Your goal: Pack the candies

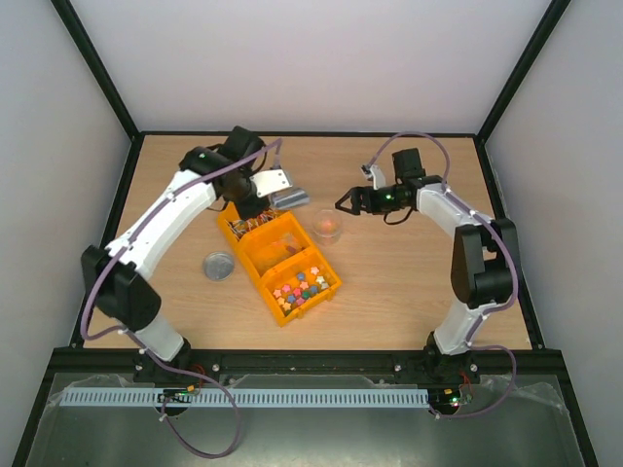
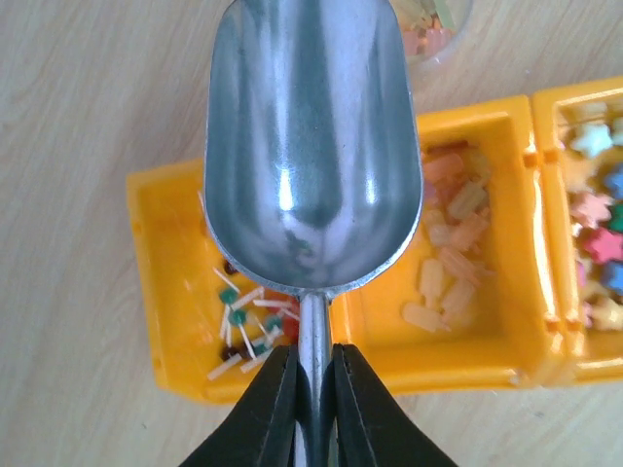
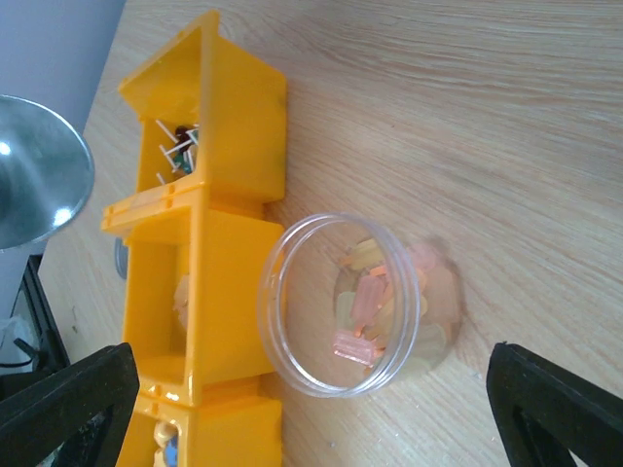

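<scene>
Found left gripper pinched shut on the thin handle of a metal scoop, a finger pressed against it from each side. Noted scoop bowl reaching straight ahead of the fingertips, hollow side up, holding nothing. Located a yellow tray directly beneath that hand. Recorded pale peach and yellow candies in its middle compartment, below and just right of the pinched handle. Recorded small white-stemmed pieces in the end compartment, below and just left of the fingertips. Recorded coloured stars in the compartment farthest right of the hand.

Found right gripper spread wide, gripping nothing. Located a clear round jar on the table just ahead of its fingers, in line with the gap between them, touching neither. Saw more candies lying on the jar's floor. Saw a round lid flat on the table, apart from both hands, beyond the tray from the right gripper.
</scene>
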You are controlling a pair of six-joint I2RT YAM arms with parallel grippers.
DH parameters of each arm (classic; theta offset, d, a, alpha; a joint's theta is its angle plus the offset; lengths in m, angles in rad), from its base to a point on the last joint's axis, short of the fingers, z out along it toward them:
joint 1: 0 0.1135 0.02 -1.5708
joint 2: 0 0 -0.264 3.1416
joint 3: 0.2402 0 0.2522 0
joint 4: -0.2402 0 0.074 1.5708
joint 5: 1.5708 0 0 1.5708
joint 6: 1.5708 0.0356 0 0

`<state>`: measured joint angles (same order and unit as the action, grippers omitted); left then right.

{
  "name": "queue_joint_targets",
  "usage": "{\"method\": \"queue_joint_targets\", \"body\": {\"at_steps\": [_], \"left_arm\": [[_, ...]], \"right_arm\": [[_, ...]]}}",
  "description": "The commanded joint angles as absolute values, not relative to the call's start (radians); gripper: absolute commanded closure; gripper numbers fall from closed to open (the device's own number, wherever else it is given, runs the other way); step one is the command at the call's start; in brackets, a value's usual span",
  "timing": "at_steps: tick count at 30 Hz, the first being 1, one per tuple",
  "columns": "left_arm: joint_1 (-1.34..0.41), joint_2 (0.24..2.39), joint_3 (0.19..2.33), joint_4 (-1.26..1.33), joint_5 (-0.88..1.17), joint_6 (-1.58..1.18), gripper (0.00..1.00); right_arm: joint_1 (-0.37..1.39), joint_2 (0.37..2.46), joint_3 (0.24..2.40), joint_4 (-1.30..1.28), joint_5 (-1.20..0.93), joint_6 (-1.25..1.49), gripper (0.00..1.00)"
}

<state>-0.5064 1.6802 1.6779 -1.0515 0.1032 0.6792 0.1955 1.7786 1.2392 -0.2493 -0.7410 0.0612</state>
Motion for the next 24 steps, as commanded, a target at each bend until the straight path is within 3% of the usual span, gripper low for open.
{"method": "queue_joint_targets", "body": {"at_steps": [1, 13, 24], "left_arm": [[-0.496, 1.529, 1.548, -1.049, 0.140, 0.567, 0.98], [-0.479, 1.285, 1.245, -1.262, 0.066, 0.584, 0.98], [-0.503, 1.440, 1.316, -1.294, -0.050, 0.616, 0.98]], "right_arm": [[0.193, 1.707, 1.209, -0.371, -0.779, -0.007, 0.00], [0.209, 1.680, 1.175, -0.580, -0.716, -0.124, 0.11], [0.317, 1.603, 1.062, -0.511, -0.720, -0.061, 0.17]]}}
